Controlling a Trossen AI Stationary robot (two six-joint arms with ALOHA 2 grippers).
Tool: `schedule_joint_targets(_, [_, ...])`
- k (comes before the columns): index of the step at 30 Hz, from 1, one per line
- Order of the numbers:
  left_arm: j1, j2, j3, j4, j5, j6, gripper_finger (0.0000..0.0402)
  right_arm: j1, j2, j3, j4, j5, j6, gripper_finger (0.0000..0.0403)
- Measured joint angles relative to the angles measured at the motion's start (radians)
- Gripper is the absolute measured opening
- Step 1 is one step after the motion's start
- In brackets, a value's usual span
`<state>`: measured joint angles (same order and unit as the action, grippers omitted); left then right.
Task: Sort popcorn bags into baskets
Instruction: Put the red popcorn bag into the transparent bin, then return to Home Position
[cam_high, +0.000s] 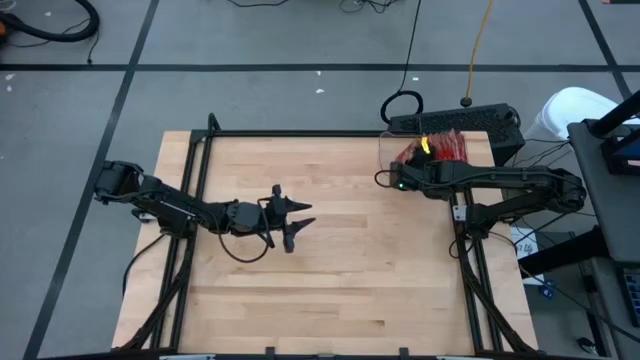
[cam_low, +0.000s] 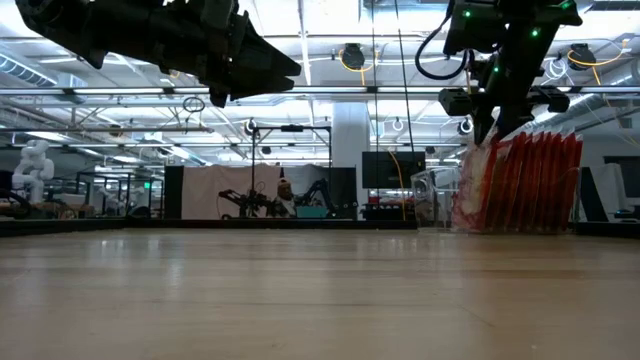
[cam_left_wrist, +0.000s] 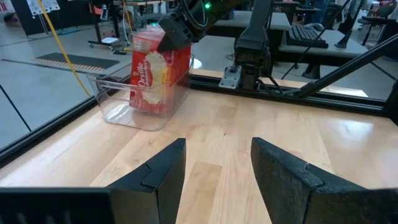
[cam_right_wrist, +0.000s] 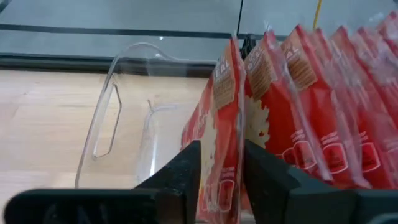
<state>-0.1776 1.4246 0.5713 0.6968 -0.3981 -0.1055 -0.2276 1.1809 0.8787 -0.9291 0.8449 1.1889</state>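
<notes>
A clear plastic basket (cam_right_wrist: 118, 106) stands at the table's far right (cam_high: 385, 150). Several red popcorn bags (cam_low: 530, 185) stand upright in it in a row, on their lower edges. My right gripper (cam_right_wrist: 222, 149) hangs over the basket (cam_high: 405, 170), opening to let go of the outermost bag (cam_left_wrist: 152, 74) of the row. That bag shows a yellow-cream popcorn picture. My left gripper (cam_high: 298, 225) hovers open above the middle of the table (cam_left_wrist: 217, 146), well apart from the basket, with nothing between its fingers. My right gripper, letting go, has the outermost bag's upper edge (cam_right_wrist: 224, 162) between its two fingers, one on each flat face. The fingers slant down from above and from the table's near side. The bag stands upright inside the basket, next to the other bags.
Black metal frame rails (cam_high: 200, 180) run along the table's left, far and right sides. A dark keyboard-like device (cam_high: 460, 122) lies just beyond the basket. Bare wooden tabletop (cam_high: 340, 280) spreads across the middle and near side.
</notes>
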Motion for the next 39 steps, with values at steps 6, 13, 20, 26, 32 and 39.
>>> schedule_joint_targets(6, [0.000, 0.000, 0.000, 0.000, 0.000, 0.000, 0.0186, 0.000, -0.014, 0.000, 0.022, 0.065, -0.046, 0.0125])
schedule_joint_targets(13, [0.000, 0.000, 0.000, 0.002, 0.000, 0.000, 0.0186, 0.000, -0.109, 0.000, 0.158, 0.105, -0.263, 0.0128])
schedule_joint_targets(20, [0.013, 0.000, 0.000, 0.006, 0.000, -0.005, 0.0186, 0.026, -0.194, 0.000, 0.428, 0.003, -0.637, 0.0128])
schedule_joint_targets(26, [0.036, -0.015, 0.000, 0.017, 0.029, 0.015, 0.0186, 0.109, -0.197, 0.000, 0.549, -0.138, -0.842, 0.0127])
schedule_joint_targets(32, [0.047, -0.075, 0.001, -0.011, 0.075, 0.054, 0.0159, 0.182, -0.195, -0.015, 0.655, -0.219, -0.942, 0.0103])
schedule_joint_targets(39, [0.053, -0.166, 0.001, -0.133, 0.076, 0.123, 0.0048, 0.260, -0.197, -0.127, 0.909, -0.328, -1.050, 0.0037])
